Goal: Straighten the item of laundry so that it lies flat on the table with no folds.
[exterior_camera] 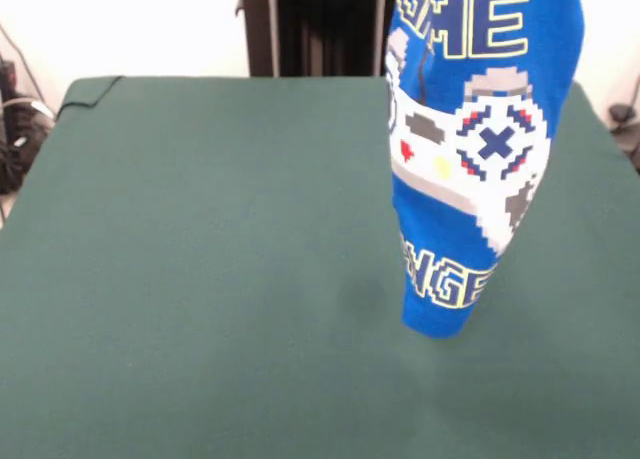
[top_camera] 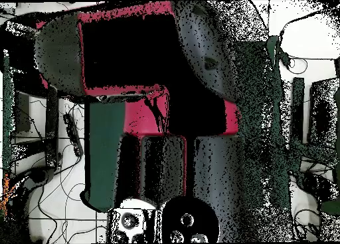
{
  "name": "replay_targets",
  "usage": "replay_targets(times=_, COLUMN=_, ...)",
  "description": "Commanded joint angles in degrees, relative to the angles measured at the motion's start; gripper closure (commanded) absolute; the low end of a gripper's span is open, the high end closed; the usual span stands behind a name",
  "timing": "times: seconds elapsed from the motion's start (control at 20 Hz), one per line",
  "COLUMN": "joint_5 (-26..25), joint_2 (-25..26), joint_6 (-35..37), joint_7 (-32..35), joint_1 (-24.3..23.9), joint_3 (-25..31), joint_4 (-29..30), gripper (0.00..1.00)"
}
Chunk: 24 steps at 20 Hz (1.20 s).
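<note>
The bright blue T-shirt hangs bunched in a narrow vertical column at the right of the front view. Its controller print and yellow-outlined lettering face the camera. Its top runs out of the picture's top edge, so what holds it is hidden. Its lowest tip is at or just above the dark green table; I cannot tell if it touches. In the overhead view the red and black arm fills most of the picture and covers the shirt and the gripper. Only strips of green table show.
The black pedestal stands at the table's far side. Cables lie off the table's left edge in the front view. The robot's base sits at the bottom of the overhead view.
</note>
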Motion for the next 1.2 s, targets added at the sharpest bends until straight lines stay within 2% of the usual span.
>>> replay_targets(times=0.05, joint_5=9.54, joint_2=-1.10, joint_6=4.39, joint_7=-3.77, joint_1=-4.26, joint_3=5.29, joint_4=4.61, gripper=1.00)
replay_targets(times=0.5, joint_5=12.85, joint_2=-0.65, joint_6=5.08, joint_7=-1.77, joint_1=-3.62, joint_3=4.74, joint_4=5.13, gripper=1.00)
replay_targets(times=0.65, joint_5=15.43, joint_2=-0.63, joint_6=4.30, joint_7=0.36, joint_1=-3.29, joint_3=4.82, joint_4=7.15, gripper=1.00)
replay_targets(times=1.2, joint_5=17.82, joint_2=-1.37, joint_6=-4.56, joint_7=5.01, joint_1=0.41, joint_3=1.79, joint_4=15.69, gripper=1.00)
